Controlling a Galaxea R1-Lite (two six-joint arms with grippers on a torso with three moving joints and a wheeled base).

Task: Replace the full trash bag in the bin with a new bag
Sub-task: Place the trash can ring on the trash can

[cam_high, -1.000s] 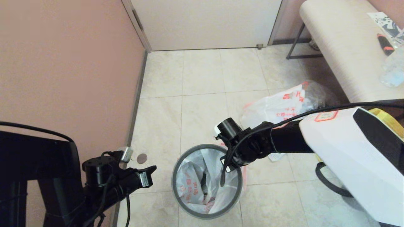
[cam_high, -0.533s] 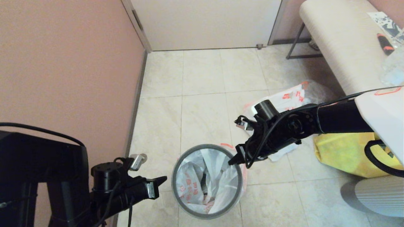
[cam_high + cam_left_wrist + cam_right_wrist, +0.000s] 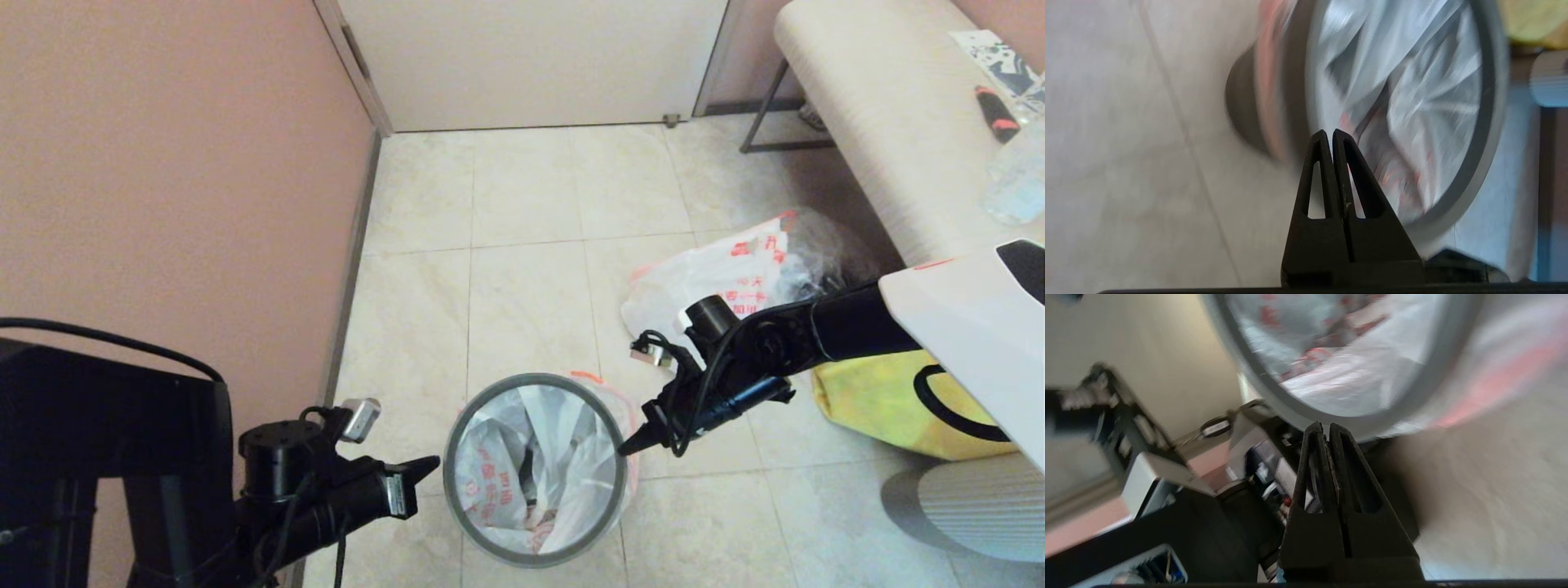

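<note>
The bin stands on the floor tiles below me, its grey hoop rim showing. The new bag, white with red lettering, lines it, and its orange-red trim folds over the far rim. The full trash bag, white with red block lettering, lies on the floor behind the bin to the right. My left gripper is shut and empty, its tips just short of the bin's left rim. My right gripper is shut and empty, just outside the right rim.
A yellow fabric tote sits on the floor to the right, under my right arm. A clear wrinkly bag lies beside the full bag. A padded bench runs along the right, a pink wall along the left, a door behind.
My right gripper has pulled out from over the bin and swung right and down to beside its right rim. My left gripper has crept right toward the left rim.
</note>
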